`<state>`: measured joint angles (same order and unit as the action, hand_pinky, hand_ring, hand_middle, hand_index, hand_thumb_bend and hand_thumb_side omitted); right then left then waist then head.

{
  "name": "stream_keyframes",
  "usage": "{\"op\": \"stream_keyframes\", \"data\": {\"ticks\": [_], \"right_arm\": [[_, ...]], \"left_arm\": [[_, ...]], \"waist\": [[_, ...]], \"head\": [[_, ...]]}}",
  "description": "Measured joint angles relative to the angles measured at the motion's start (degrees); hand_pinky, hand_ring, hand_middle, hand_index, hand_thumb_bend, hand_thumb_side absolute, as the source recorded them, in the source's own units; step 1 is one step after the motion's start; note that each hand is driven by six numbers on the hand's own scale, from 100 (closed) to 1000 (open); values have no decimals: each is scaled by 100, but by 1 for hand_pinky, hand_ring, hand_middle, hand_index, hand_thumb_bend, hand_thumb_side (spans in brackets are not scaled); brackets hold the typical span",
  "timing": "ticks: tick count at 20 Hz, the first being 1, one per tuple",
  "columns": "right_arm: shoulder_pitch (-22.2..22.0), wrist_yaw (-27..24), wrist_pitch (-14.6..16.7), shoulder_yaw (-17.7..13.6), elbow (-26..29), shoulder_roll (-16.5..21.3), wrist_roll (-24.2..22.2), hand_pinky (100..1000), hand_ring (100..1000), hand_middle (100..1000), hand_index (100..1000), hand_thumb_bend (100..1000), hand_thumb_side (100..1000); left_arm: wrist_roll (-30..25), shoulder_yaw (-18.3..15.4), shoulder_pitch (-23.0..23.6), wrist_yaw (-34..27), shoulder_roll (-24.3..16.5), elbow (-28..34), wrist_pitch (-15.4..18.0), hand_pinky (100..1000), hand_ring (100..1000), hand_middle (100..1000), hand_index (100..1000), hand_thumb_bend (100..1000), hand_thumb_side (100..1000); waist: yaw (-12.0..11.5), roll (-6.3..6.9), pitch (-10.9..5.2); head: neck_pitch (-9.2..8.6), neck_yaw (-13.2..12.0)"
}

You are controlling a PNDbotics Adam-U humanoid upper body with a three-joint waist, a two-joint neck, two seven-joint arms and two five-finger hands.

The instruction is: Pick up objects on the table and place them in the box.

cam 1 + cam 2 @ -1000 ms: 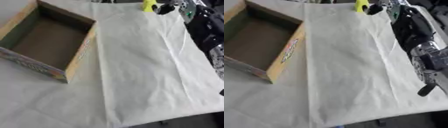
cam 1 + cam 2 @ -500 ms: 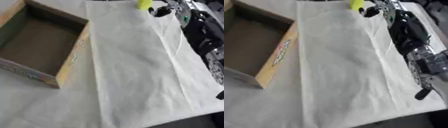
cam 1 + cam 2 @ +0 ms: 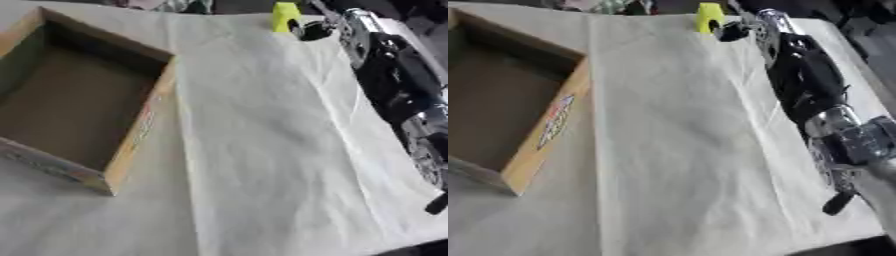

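Reaching farther, the right hand [image 3: 741,29] touches a small yellow-green block [image 3: 708,14], fingers' state unclear, box [image 3: 131,145] empty.

Looks like a test bench in a lab or workshop. The tabletop [image 3: 262,150] is draped in a creased white sheet [image 3: 675,150], with one open cardboard box [image 3: 79,110] and a small yellow-green block as props.

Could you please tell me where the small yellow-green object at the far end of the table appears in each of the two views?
Left eye view: the small yellow-green object sits at the top edge, right of centre, beside the right hand.
Right eye view: it is at the top edge, slightly right of centre.
Shared landmark: the open cardboard box at the left.
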<state>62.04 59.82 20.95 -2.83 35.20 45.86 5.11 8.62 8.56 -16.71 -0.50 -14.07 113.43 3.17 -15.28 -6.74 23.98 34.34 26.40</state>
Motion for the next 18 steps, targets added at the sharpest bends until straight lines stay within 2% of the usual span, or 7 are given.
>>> {"op": "stream_keyframes", "data": {"ticks": [9, 10, 11, 18], "right_arm": [[-48, -22, -111, -67, -26, 99, 59, 861, 939, 989, 1000, 151, 132], [-64, -36, -125, -71, -39, 120, 66, 861, 940, 989, 1000, 154, 100], [-70, -56, -138, -75, -57, 142, 74, 861, 940, 989, 1000, 148, 133], [-162, -247, -202, -113, -128, 299, 111, 858, 933, 967, 1000, 134, 138]], "left_arm": [[27, -4, 0, 2, -15, 0, 11, 471, 843, 768, 802, 390, 918], [28, -4, 0, 2, -26, 0, 12, 470, 843, 768, 802, 390, 918], [28, -5, 0, 2, -34, 0, 12, 470, 843, 768, 802, 390, 918], [36, -15, -1, 3, -49, 0, 19, 470, 843, 768, 802, 388, 919]], "waist": [[-152, -44, 154], [-162, -44, 169], [-171, -44, 185], [-284, -39, 237]], "head": [[-116, 83], [-119, 94], [-123, 101], [-170, 154]]}}
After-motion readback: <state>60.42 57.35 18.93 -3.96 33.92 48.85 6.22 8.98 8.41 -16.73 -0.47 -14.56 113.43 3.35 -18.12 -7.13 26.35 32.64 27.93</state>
